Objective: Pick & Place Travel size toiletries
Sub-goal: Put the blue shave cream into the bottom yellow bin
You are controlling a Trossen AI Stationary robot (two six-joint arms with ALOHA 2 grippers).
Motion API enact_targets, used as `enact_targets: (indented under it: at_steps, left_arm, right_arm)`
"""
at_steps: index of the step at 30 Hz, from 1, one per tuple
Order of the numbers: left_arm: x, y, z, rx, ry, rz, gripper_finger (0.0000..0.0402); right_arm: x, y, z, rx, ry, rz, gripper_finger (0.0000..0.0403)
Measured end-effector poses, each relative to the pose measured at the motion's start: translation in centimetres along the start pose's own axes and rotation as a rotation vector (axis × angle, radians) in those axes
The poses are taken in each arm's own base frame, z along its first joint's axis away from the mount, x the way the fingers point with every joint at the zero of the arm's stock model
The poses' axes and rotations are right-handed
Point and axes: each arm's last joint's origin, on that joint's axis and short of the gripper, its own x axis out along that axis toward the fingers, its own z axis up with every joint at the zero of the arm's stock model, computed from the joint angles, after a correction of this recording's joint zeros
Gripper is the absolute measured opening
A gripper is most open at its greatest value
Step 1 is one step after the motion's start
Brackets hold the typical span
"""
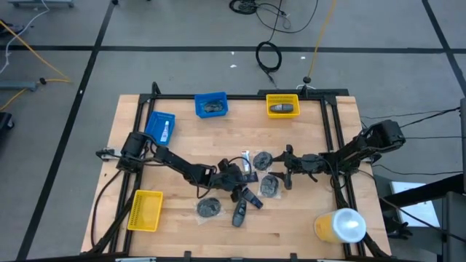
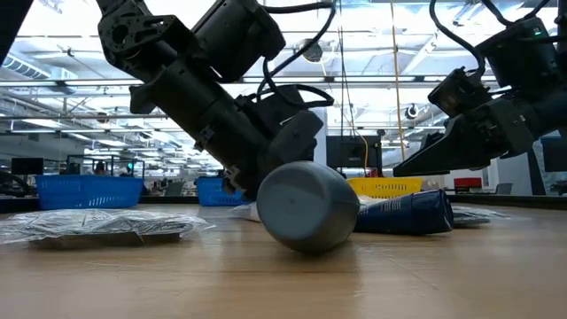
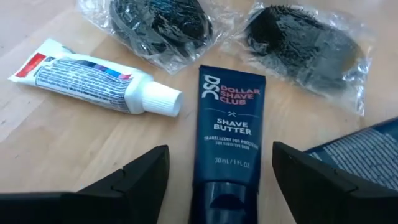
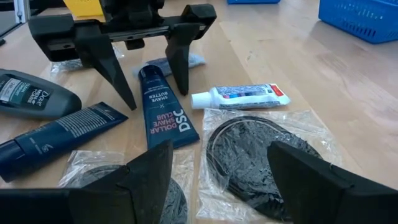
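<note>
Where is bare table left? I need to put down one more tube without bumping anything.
Bare wood lies between the empty yellow bin and the wrapped grey pad, and between the rear blue bin and the pile. The centre is crowded: left gripper straddles the shave butter tube, right gripper over pads.

Both pincers [image 1: 242,177] [image 1: 286,169] splayed, low.

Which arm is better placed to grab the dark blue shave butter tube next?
Probably the left. The left gripper is open with a finger on each side of the shave butter tube. The right gripper hovers open over a bagged dark pad instead.
</note>
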Motion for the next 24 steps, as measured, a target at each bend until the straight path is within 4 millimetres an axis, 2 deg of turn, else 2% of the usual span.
enact_targets:
  at_steps: [7, 14, 19, 21, 24]
  left_arm:
    - [0.1, 0.2, 0.1, 0.018, -0.002, 0.009, 0.0209]
    - [-0.2, 0.2, 0.5, 0.010, -0.018, 0.000, 0.0112]
    - [-2.3, -0.2, 3.0, -0.015, -0.090, -0.042, 0.0108]
    - [-3.5, -0.4, 4.1, -0.011, -0.112, -0.055, 0.0109]
    - [-6.0, -0.6, 5.4, -0.006, -0.117, -0.069, 0.0132]
  right_arm:
    - [0.0, 0.0, 0.0, -0.001, 0.004, -0.001, 0.0254]
    - [0.0, 0.0, -0.2, 0.007, 0.016, -0.003, 0.0254]
    - [0.0, 0.0, -0.2, 0.010, 0.018, -0.003, 0.0254]
    - [0.0, 0.0, -0.2, 0.010, 0.018, -0.003, 0.0254]
    - [0.0, 0.0, -0.2, 0.010, 0.018, -0.006, 0.0254]
